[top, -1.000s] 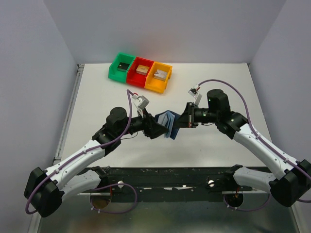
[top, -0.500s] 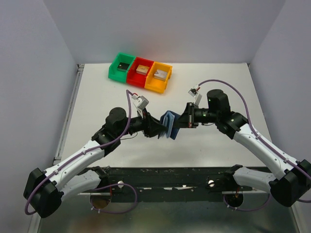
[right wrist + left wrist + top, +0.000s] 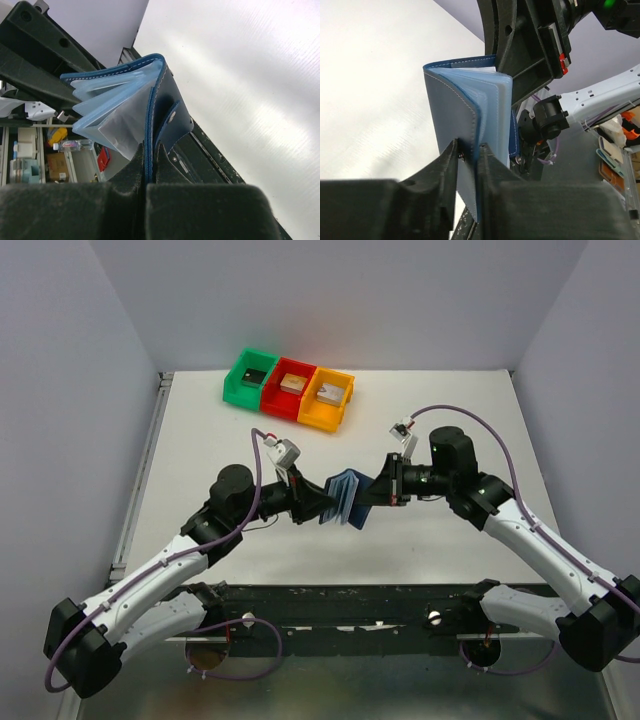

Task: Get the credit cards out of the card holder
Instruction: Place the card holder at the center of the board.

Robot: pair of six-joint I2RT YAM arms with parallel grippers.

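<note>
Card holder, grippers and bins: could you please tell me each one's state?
left gripper: shut on one cover of the card holder.
right gripper: shut on its other cover.
card holder: held between them, partly open, pages fanned.
green bin: holds one block.
red bin: holds one block.
orange bin: holds one block.

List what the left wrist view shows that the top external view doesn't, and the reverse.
Only left wrist: white stitching along the navy cover, and the left pincer pinching that cover's edge.
Only top external: the green bin, red bin and orange bin at the table's far side, plus both whole arms.
Both: the card holder held off the table between the left pincer and right pincer.
</note>
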